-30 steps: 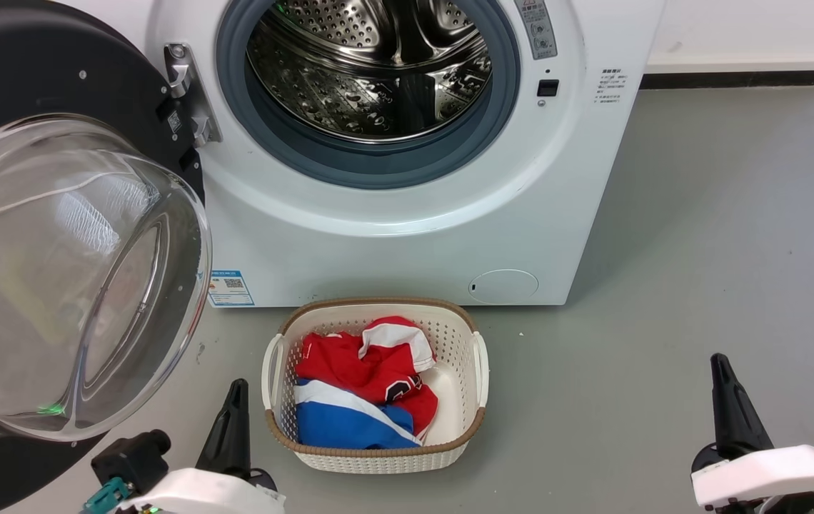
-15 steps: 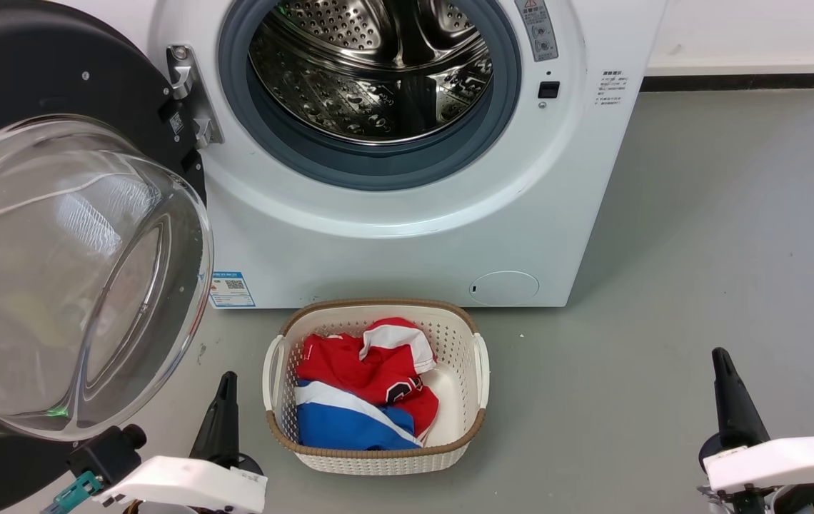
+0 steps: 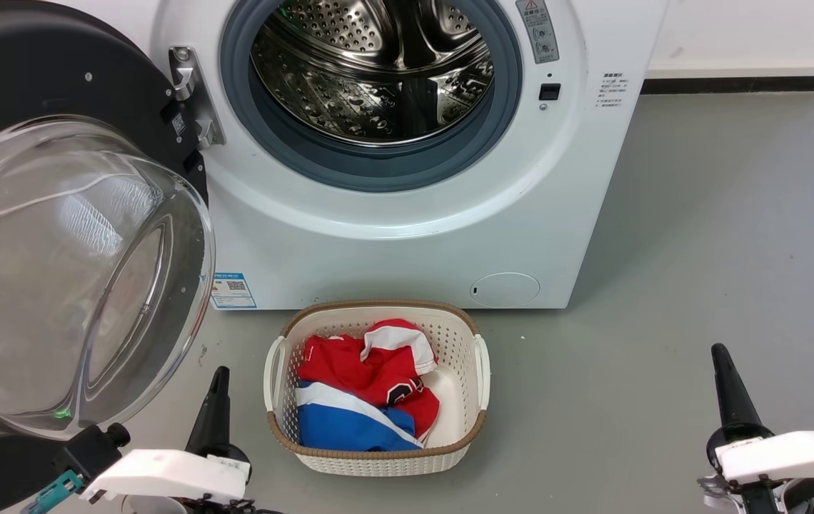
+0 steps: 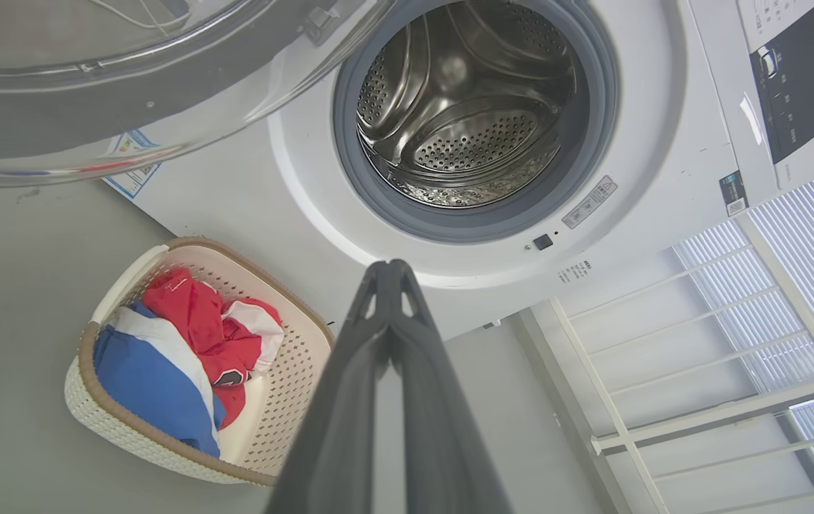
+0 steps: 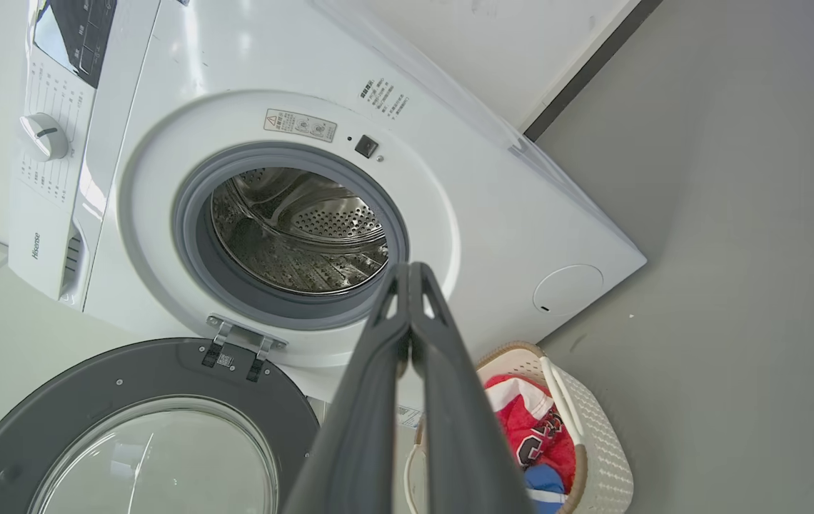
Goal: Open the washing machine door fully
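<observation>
Door (image 3: pixel 71 235) wide open; left gripper (image 3: pixel 220 375) and right gripper (image 3: pixel 719 353) pinched closed, empty
Left gripper sits near the door; a careless lift could knock it back shut

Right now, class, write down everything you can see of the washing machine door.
The door is large and round: a wide black rim around a bulging clear glass bowl. It is swung wide open to the left of the washing machine, its inner face toward the camera, held by a metal hinge on the machine's front. Nothing else touches it; the left gripper is low beside it, apart.
</observation>
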You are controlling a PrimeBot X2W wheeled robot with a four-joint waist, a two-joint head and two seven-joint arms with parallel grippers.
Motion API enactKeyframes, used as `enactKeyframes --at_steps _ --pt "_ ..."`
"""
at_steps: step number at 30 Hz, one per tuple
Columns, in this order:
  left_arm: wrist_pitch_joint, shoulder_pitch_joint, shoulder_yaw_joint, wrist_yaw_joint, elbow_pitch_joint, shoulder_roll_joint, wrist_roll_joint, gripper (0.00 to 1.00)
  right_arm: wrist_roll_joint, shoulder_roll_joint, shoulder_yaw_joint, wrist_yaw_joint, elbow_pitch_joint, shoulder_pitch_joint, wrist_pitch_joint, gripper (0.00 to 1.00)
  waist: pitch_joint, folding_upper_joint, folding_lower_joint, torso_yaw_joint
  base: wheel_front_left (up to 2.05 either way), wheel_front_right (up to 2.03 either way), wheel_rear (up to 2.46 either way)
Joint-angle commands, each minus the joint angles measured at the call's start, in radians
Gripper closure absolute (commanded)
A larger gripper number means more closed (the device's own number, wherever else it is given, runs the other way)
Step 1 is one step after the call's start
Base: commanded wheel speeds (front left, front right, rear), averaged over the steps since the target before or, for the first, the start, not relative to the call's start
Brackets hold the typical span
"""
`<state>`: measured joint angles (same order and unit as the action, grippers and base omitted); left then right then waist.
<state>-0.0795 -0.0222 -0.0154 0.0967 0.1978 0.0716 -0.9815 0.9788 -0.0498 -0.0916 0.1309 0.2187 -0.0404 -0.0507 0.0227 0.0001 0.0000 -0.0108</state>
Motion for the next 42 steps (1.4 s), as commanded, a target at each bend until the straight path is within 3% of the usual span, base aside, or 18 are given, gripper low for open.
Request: enactKeyframes --at_steps 1,42 --pt "0.008 -0.024 0.007 0.004 -0.007 0.005 -0.027 1.0 0.029 -0.001 -0.003 0.0 -0.008 -0.026 0.008 1.0 0.0 -0.0001 0.0 0.0 0.0 0.0 0.0" --pt "0.113 -0.069 0.068 0.026 0.028 0.003 -0.435 1.0 0.42 -0.001 -0.016 0.0 0.015 -0.057 0.111 1.0 -0.011 -0.0001 0.0 0.006 0.0 0.0 0.0"
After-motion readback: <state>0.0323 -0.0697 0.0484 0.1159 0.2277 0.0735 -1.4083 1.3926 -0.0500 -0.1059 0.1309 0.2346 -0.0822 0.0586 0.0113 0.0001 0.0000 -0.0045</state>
